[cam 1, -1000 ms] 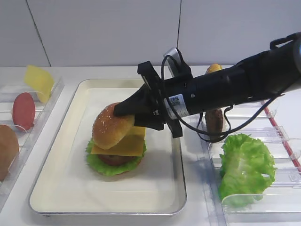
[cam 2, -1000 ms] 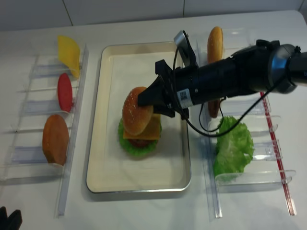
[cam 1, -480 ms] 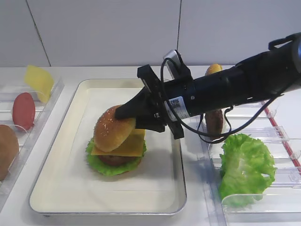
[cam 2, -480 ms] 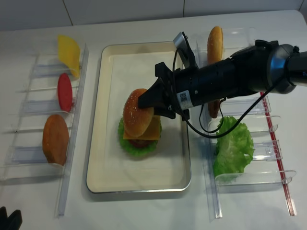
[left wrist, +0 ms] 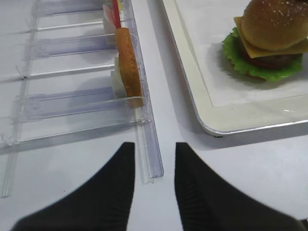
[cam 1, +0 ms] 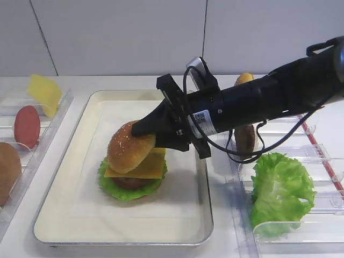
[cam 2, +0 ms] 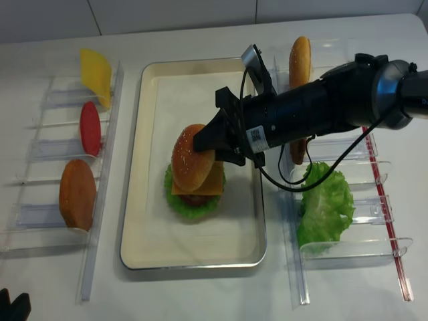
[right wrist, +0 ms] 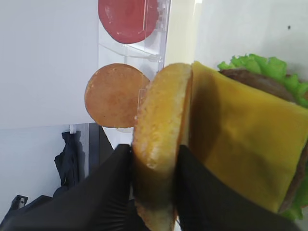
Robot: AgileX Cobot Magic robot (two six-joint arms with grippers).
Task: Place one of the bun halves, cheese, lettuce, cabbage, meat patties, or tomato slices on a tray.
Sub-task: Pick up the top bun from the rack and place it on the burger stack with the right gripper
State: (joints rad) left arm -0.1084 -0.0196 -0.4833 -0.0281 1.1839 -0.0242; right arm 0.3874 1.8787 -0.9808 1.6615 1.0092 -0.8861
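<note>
Exterior high: tray [cam 1: 64, 215] lies centre, its long axis running away from the camera. Bare liner shows in front of and left of the stack; the right rim runs close under the right gripper [cam 1: 141, 129]. Bun top [cam 1: 129, 152] sits tilted on the cheese [cam 1: 148, 167], dome facing left and toward the camera, right edge lifted into the fingers. Lettuce [cam 1: 126, 191] frills out below; the patty [cam 1: 129, 183] shows only as a dark sliver. Loose lettuce leaf [cam 1: 279, 193] stands in the right bin [cam 1: 322, 156], part hidden by its clear wall.

Right wrist: black fingers [right wrist: 108, 190] are clamped on the bun rim, one each side. The bun is seen edge-on with its flat face against the cheese. Beyond it, a plain bun half [right wrist: 113, 95] and a tomato slice [right wrist: 127, 19] stand upright in the left bin [right wrist: 156, 43].

Left wrist: left gripper [left wrist: 153, 185] hangs over bare table [left wrist: 216, 183] between the left bin and the tray's near corner, fingers drawn in with only a narrow gap between the tips. The stack is cut off at the upper right.

Realsense: the right arm reaches in from the right across the tray's right rim. The left gripper is only a dark scrap at the bottom left corner.
</note>
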